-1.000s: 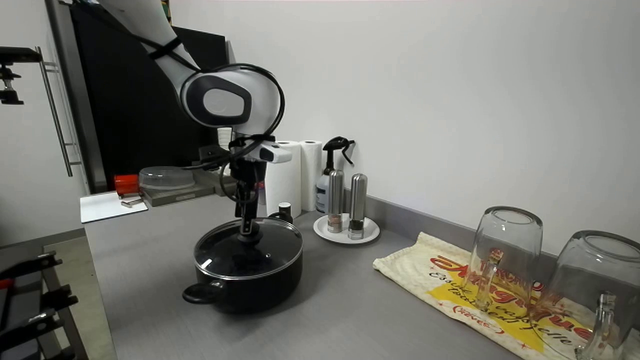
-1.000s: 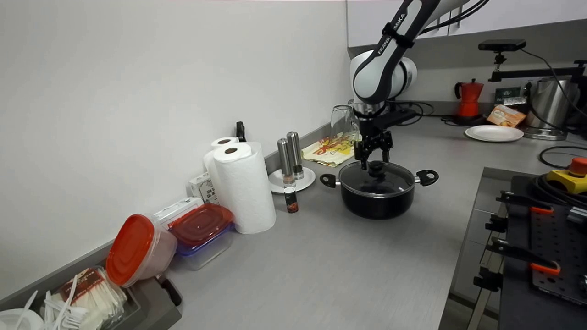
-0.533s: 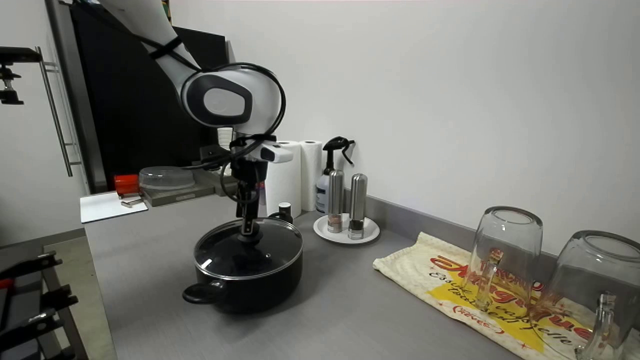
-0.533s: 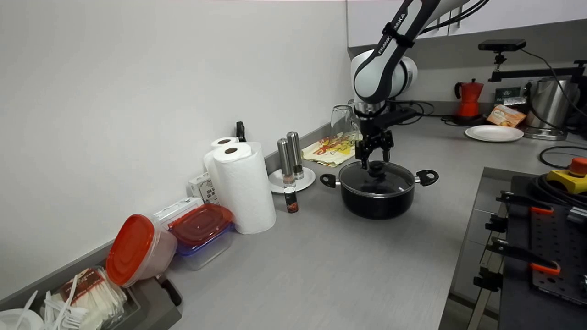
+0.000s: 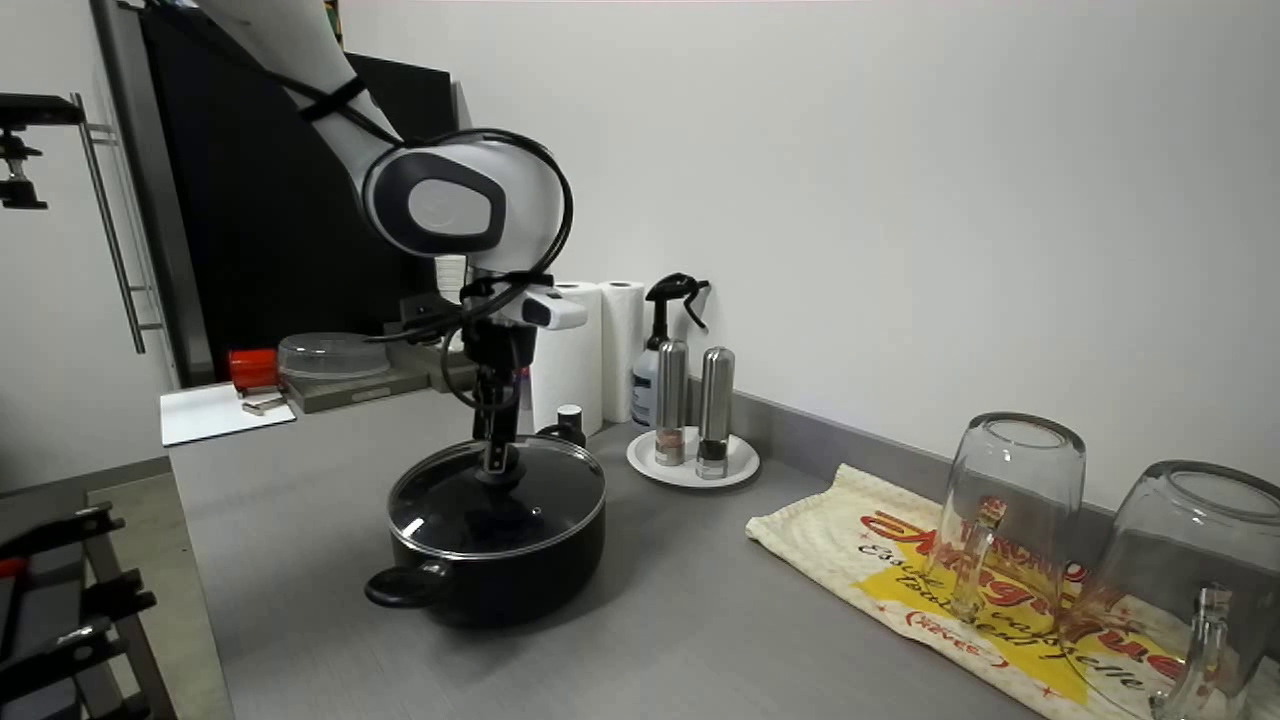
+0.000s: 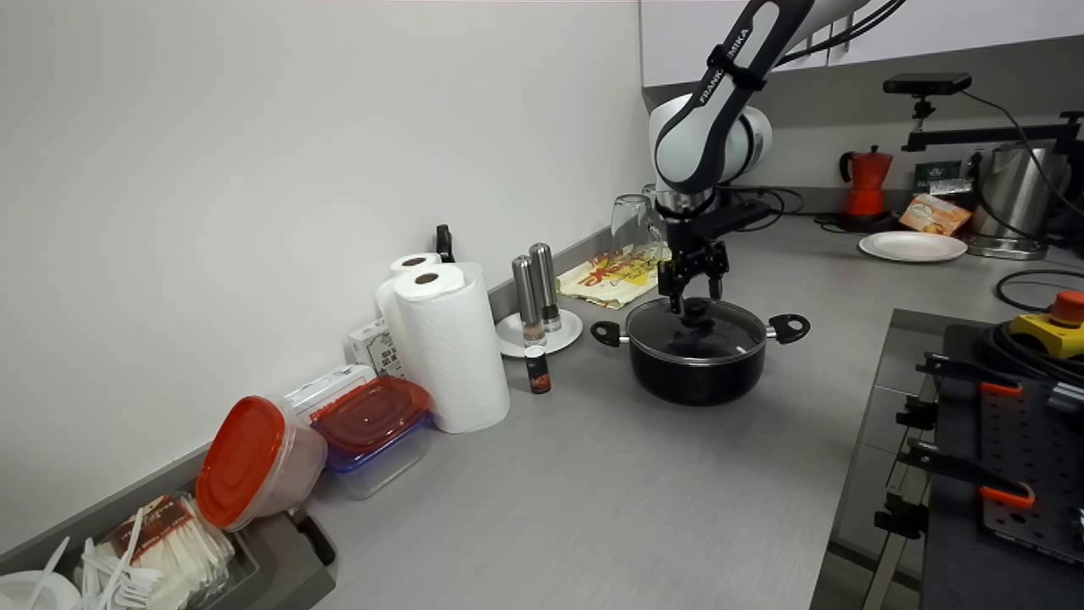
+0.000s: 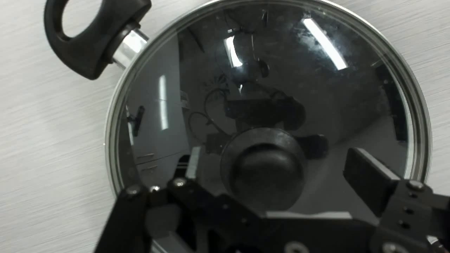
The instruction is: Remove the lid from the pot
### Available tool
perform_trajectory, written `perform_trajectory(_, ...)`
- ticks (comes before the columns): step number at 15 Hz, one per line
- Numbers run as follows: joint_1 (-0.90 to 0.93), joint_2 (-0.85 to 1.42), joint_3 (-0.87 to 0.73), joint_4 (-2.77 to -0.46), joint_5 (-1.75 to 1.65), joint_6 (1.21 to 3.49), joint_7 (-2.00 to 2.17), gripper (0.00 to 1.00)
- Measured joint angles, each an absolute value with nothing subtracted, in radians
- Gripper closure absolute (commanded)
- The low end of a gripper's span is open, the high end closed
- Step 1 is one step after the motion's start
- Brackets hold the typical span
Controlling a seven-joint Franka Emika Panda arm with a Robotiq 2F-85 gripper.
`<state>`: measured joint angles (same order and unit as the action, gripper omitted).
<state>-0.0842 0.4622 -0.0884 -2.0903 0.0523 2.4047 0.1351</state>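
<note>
The black pot (image 5: pixel 530 590) stands upright on the grey counter; it also shows in an exterior view (image 6: pixel 699 383). The dark glass lid (image 5: pixel 450 510) with its metal rim sits flat on the pot; it fills much of the wrist view (image 7: pixel 337 105). The black knob (image 7: pixel 265 179) is at the lid's centre. My gripper (image 7: pixel 279 167) is open, pointing down, with one finger on each side of the knob. In the wrist view gaps show between the knob and both fingers. One pot handle (image 7: pixel 102 42) shows at the upper left there.
A white plate (image 5: pixel 690 482) with two steel grinders and a small bottle (image 6: pixel 538 371) stand near the pot. Paper towel rolls (image 6: pixel 457 356) and red-lidded containers (image 6: pixel 246 462) line the wall. Glass jugs (image 5: pixel 1010 470) stand on a printed cloth (image 5: pixel 830 520).
My gripper has shifted very slightly to the right in both exterior views, staying at the knob. The pot and lid have not moved.
</note>
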Motion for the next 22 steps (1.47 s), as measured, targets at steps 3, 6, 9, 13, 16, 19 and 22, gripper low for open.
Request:
perform_trajectory(3,-0.084,0.469,-0.089,-2.09,0.051,2.408,0.135,0.18)
perform_trajectory(6,-0.084,0.47,-0.089,-2.09,0.051,2.409,0.135,0.4)
perform_trajectory(9,-0.084,0.47,-0.089,-2.089,0.051,2.41,0.135,0.64)
perform_trajectory(13,-0.084,0.467,-0.091,-2.088,0.05,2.41,0.135,0.77)
perform_trajectory(16,-0.083,0.467,-0.091,-2.088,0.05,2.41,0.135,0.77)
perform_trajectory(19,-0.083,0.467,-0.092,-2.088,0.047,2.41,0.135,0.77)
perform_trajectory(22,-0.073,0.449,-0.092,-2.087,0.018,2.409,0.135,0.77)
